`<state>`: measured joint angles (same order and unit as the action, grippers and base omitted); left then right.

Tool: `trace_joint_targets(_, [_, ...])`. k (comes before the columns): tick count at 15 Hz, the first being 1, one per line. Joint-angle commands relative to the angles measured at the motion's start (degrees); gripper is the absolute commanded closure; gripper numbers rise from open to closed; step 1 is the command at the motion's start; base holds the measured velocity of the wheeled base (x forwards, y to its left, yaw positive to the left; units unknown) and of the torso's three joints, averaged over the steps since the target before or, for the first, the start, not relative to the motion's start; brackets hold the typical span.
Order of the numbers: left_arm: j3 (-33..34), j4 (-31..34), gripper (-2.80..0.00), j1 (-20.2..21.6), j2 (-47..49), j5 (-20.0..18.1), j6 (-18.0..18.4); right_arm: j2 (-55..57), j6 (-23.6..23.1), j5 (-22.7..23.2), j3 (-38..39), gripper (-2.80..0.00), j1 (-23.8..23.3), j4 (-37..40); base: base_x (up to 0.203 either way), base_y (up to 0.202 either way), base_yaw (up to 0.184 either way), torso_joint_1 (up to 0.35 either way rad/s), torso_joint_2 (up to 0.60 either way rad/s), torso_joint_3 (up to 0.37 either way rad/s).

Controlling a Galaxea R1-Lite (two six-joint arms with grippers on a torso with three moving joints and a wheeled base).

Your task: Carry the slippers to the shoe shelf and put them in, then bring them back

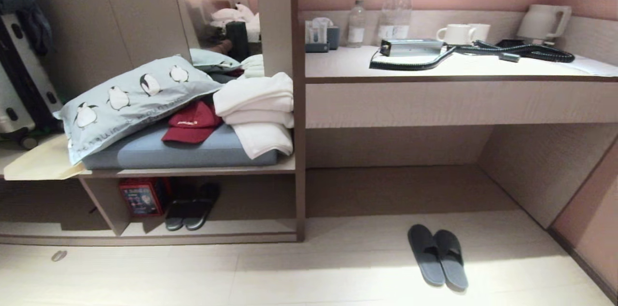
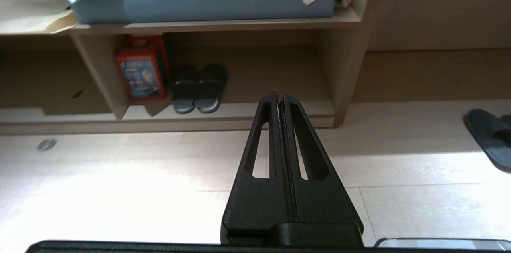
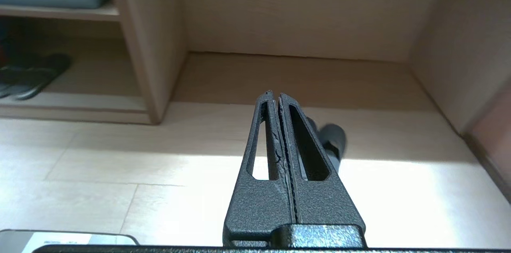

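Slippers side by side on the pale floor, both arms moving.

From the head: the slippers (image 1: 438, 256), dark blue-grey, flat and backless with rounded closed toes, lie touching on the floor (image 1: 309, 272) in front of the desk (image 1: 458, 72), well right of the shoe shelf (image 1: 207, 229), where another dark pair (image 1: 190, 207) sits. Left wrist: the left gripper (image 2: 279, 94) has its fingers pressed together, empty, facing the shelf. Right wrist: the right gripper (image 3: 274, 94) is likewise closed on nothing, a slipper partly hidden behind it.

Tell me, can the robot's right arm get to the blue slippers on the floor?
Probably yes. The slippers lie side by side on the open floor with nothing around them, though the shut right gripper is still well short of them.
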<state>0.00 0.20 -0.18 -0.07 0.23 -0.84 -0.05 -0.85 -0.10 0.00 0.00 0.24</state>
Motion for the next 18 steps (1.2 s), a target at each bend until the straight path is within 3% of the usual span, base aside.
trace_joint_targets(1, [0.1,0.0,0.00,0.0,0.1,0.0,0.0,0.0,0.0,0.0,0.1,0.00,0.0,0.0,0.001,0.195,-0.117,0.002,0.00,0.012])
trace_joint_targets(15, [0.1,0.0,0.00,0.0,0.1,0.0,0.0,0.0,0.0,0.0,0.1,0.00,0.0,0.0,0.000,0.193,-0.012,0.003,0.00,0.001])
trace_joint_targets(18, [0.1,0.0,0.00,0.0,0.1,0.0,0.0,0.0,0.0,0.0,0.1,0.00,0.0,0.0,0.000,0.076,0.000,0.002,0.00,0.003])
